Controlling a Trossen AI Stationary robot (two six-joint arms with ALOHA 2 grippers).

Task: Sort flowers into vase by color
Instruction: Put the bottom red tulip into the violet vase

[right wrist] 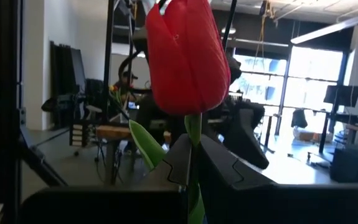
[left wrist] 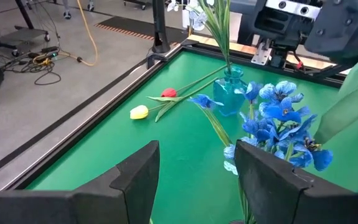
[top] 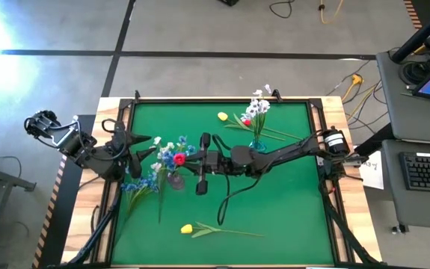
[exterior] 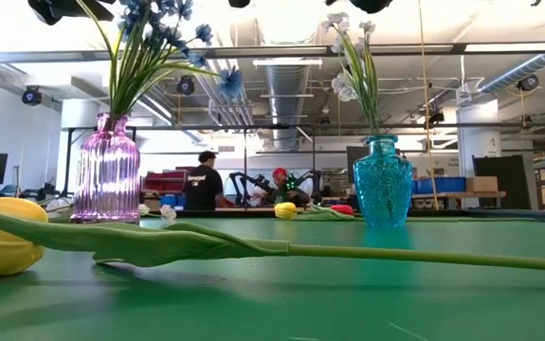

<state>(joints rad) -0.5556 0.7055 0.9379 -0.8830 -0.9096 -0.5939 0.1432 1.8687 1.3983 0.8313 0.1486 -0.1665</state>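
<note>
High view: the left gripper (top: 136, 155) waits, jaws half open and empty, just beside the pink vase (top: 176, 178) of blue flowers (top: 171, 149). The right gripper (top: 192, 159) pinches a red tulip (top: 179, 158) over that vase. The stem apparently needs lowering into a vase; yellow tulips (top: 187, 229) lie on the surface (top: 289, 209).

Two vases (top: 176, 179) (top: 256, 143) mid-table (flowers in both); tulips (top: 187, 229) (top: 223, 116) near front, back edges.

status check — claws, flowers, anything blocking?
Right claw shut on red tulip, above the purple vase. Left claw open, waiting beside the blue flowers. Yellow tulip on the mat. Nothing blocking.
</note>
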